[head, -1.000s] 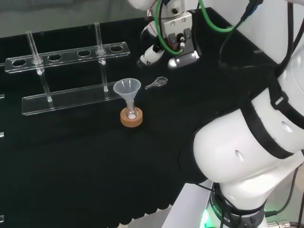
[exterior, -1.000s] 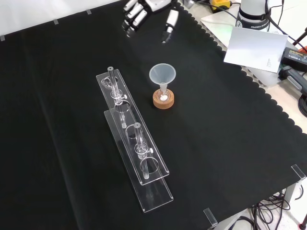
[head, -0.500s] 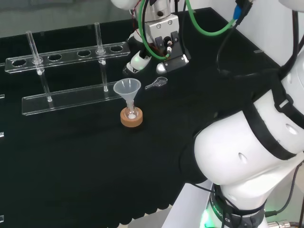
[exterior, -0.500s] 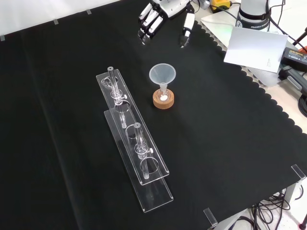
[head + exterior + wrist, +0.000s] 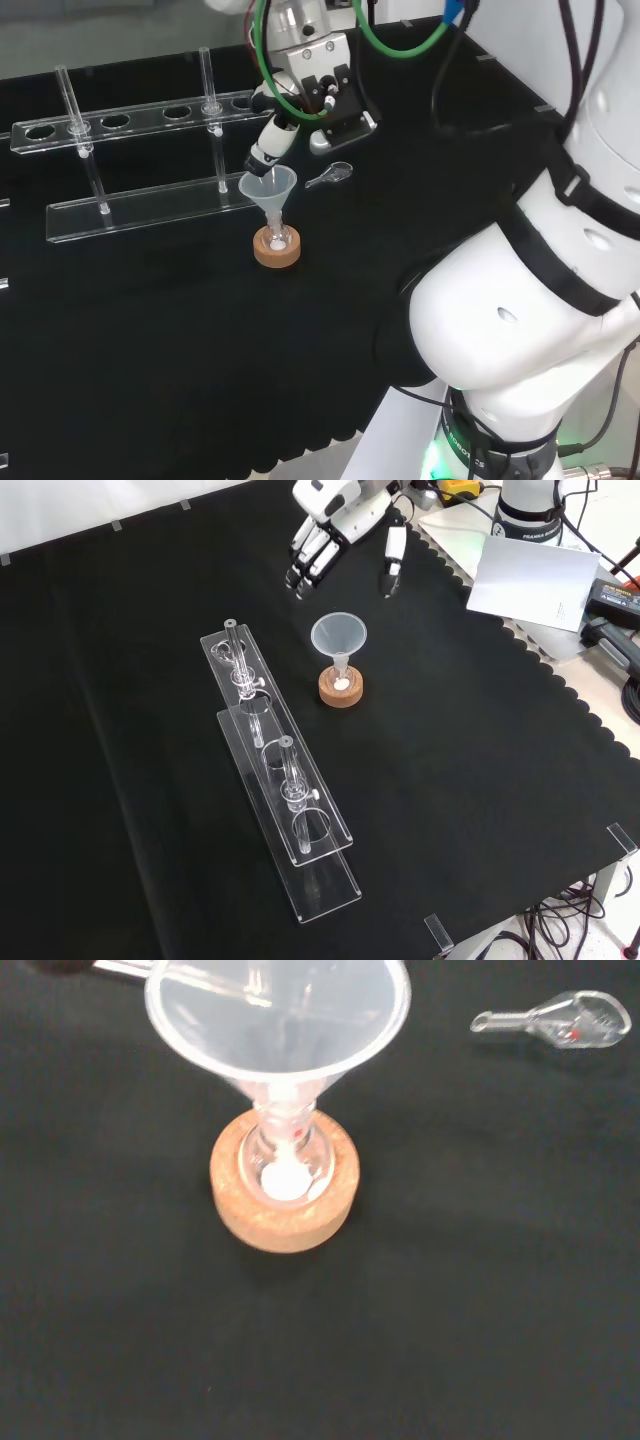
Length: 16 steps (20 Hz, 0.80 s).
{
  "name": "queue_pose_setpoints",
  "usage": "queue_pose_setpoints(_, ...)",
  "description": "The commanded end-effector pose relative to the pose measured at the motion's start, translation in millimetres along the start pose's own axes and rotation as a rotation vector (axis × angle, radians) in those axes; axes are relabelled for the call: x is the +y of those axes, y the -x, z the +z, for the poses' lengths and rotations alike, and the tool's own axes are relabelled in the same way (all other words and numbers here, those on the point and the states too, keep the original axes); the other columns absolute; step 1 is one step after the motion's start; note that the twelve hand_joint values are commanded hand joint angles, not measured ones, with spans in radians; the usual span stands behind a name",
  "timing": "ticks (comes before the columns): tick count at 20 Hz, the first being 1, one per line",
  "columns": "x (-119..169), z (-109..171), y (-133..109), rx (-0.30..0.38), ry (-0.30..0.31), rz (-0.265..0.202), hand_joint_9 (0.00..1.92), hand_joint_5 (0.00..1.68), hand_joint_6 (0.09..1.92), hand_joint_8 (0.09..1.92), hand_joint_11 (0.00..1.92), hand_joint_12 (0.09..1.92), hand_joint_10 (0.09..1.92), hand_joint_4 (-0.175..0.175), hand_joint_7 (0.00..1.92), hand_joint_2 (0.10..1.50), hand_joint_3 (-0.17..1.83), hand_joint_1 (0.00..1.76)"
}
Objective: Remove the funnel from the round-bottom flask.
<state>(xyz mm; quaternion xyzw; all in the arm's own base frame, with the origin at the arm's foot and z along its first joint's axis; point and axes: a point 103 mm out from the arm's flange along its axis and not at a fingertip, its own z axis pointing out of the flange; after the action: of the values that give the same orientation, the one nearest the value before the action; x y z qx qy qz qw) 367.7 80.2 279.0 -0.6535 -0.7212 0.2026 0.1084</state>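
Over the last second we brought the black and white hand [image 5: 335, 535], fingers straight and holding nothing, nearer the clear plastic funnel [image 5: 339, 638]. In the front view, it hung at the funnel's twelve o'clock. The funnel sat in the small round-bottom glass flask [image 5: 284, 1165] on its cork ring stand [image 5: 341, 688], so grasping remained.

Head view: from behind and above the arm's base, looking over the white arm links [image 5: 520, 300] at the bench.
Front view: from the head view's left side, looking steeply down on the black cloth [image 5: 150, 730] — about a quarter turn off.
Wrist view: close above the funnel [image 5: 278, 1020] and cork ring [image 5: 285, 1210].
Shared: funnel, cork ring — all three views.
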Motion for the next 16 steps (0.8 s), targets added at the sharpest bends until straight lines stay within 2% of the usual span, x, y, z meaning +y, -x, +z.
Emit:
queue_pose_setpoints(1, 9.1, 6.3, -19.7, -0.057, -0.104, -0.039, 0.11, 0.09, 0.09, 0.30, 0.27, 1.52, 0.69, 0.002, 0.00, 0.79, -0.08, 0.59)
queue_pose_setpoints(3, 13.2, 10.9, -18.1, -0.046, -0.114, -0.071, 0.07, 0.09, 0.09, 0.29, 0.27, 1.52, 0.78, 0.002, 0.00, 0.78, -0.08, 0.62)
queue_pose_setpoints(5, 15.9, 13.8, -18.8, -0.044, -0.127, -0.083, 0.06, 0.09, 0.09, 0.29, 0.28, 1.52, 0.81, 0.002, 0.00, 0.78, -0.08, 0.64)
queue_pose_setpoints(9, 17.2, 16.8, -28.5, -0.076, -0.156, -0.057, 0.05, 0.08, 0.09, 0.26, 0.29, 1.52, 0.82, 0.002, 0.00, 0.78, -0.08, 0.65)
queue_pose_setpoints(16, 25.7, 25.1, -32.9, -0.106, -0.190, -0.032, 0.00, 0.01, 0.09, 0.09, 0.29, 1.52, 0.81, 0.023, 0.00, 0.78, -0.08, 0.67)
